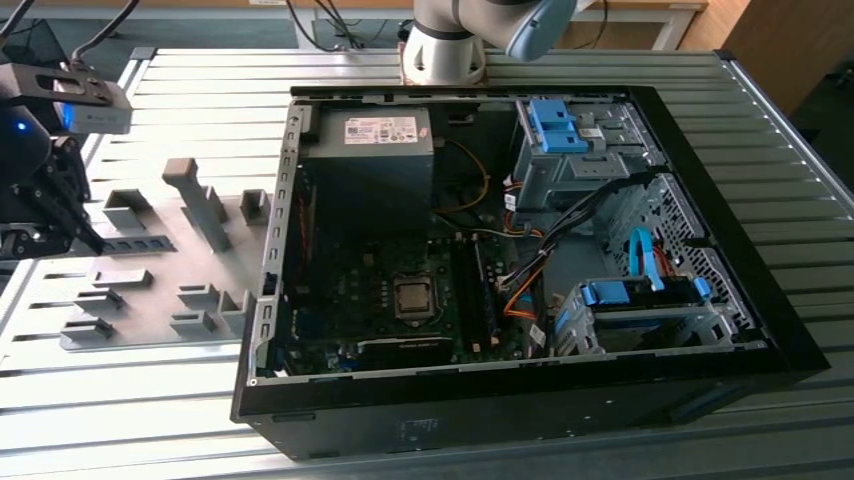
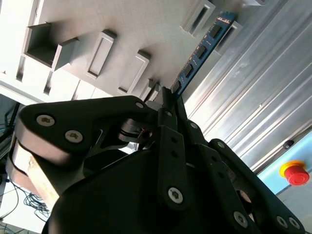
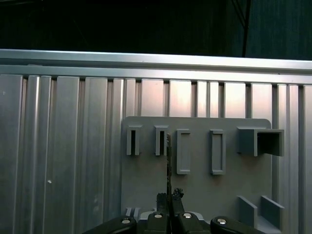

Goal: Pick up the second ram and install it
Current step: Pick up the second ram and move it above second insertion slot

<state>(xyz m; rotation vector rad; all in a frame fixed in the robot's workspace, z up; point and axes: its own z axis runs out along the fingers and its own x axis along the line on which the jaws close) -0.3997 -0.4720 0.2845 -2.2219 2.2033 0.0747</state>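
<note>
Fingers (image 2: 171, 141) pinch the second ram (image 2: 201, 49) over the grey fixture plate (image 3: 195, 195).

Shows a silver-grey, round arm base (image 1: 445, 50) with a pale blue cap (image 1: 541, 28). Carries a matt black gripper (image 2: 169, 95) made of flat linked bars, joined by silver hex screws (image 2: 175, 195). Has a grey box (image 1: 83, 105) at the wrist, a small blue light (image 1: 16, 125), and thin black cables (image 1: 104, 30).

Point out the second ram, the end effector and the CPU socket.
second ram (image 2: 202, 48), second wrist view, middle of the board.
end effector (image 2: 170, 95), second wrist view, between its fingertips.
CPU socket (image 1: 414, 297), exterior view, centre of its square.
</note>
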